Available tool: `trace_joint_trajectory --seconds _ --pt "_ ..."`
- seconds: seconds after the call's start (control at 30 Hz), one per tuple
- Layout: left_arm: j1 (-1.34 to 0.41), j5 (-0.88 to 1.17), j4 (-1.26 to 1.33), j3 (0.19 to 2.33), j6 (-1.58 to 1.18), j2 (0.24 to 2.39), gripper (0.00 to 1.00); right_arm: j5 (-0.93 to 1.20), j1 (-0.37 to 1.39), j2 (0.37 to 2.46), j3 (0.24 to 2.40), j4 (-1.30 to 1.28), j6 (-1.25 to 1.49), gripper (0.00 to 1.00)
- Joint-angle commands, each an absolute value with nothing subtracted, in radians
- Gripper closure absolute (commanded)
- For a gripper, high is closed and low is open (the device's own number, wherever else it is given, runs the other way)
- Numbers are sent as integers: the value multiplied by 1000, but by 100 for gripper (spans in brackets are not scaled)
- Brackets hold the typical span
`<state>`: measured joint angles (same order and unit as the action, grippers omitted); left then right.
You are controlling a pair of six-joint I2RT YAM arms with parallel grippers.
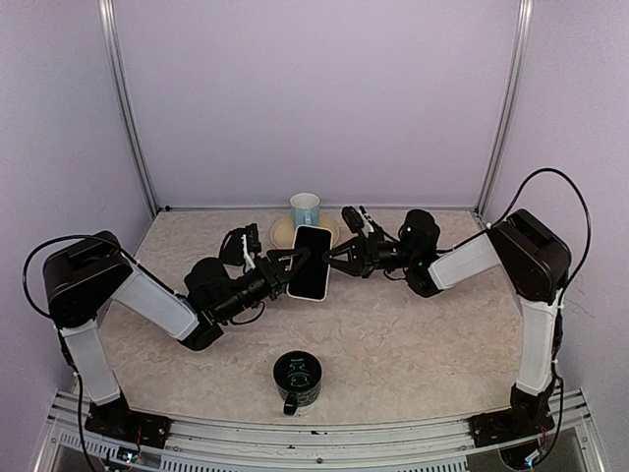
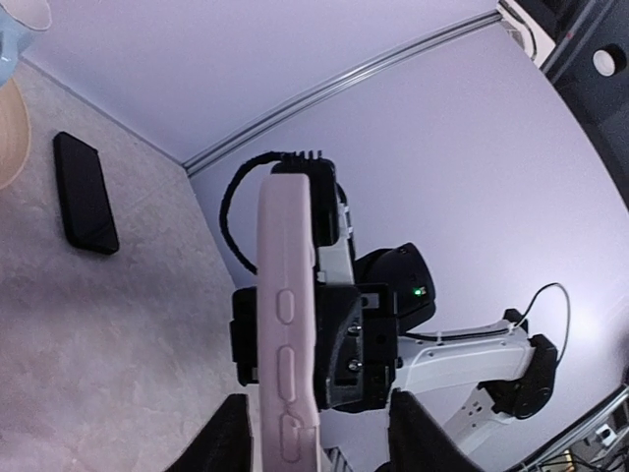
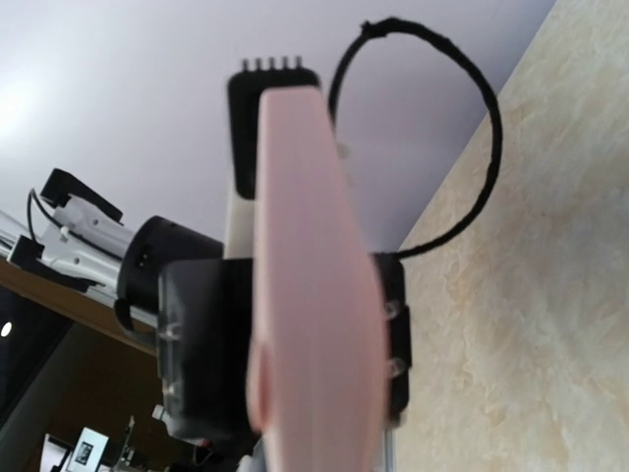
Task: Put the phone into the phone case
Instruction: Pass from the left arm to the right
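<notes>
The pale pink phone case (image 1: 309,264) hangs in the air between the two arms. The right gripper (image 1: 334,261) pinches its edge, while the left gripper (image 2: 319,442) stands spread around it (one finger clear of it). The black phone (image 2: 85,193) lies flat on the table (image 1: 413,334) near the plate (image 1: 280,233).

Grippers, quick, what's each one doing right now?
Left gripper: open, astride the phone case.
Right gripper: closed on the phone case.
</notes>
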<state>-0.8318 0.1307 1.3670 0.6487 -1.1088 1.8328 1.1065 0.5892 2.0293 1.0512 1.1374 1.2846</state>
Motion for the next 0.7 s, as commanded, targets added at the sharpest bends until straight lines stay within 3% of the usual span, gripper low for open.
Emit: trace_joint_trajectory --seconds 0.0,0.3,0.53,0.67 --pt "-828 181 1394 662 -1107 1815 44 1138 596 2030 1088 1217 1311 100" --pt "-758 252 1300 608 -1106 1768 23 1154 561 2008 1077 1106 1241 100" --pt "-689 241 1074 582 -979 1635 2 1128 550 2017 1080 939 1120 100" --pt "-667 190 883 607 -873 1544 1 1107 549 2044 1103 842 1058 100"
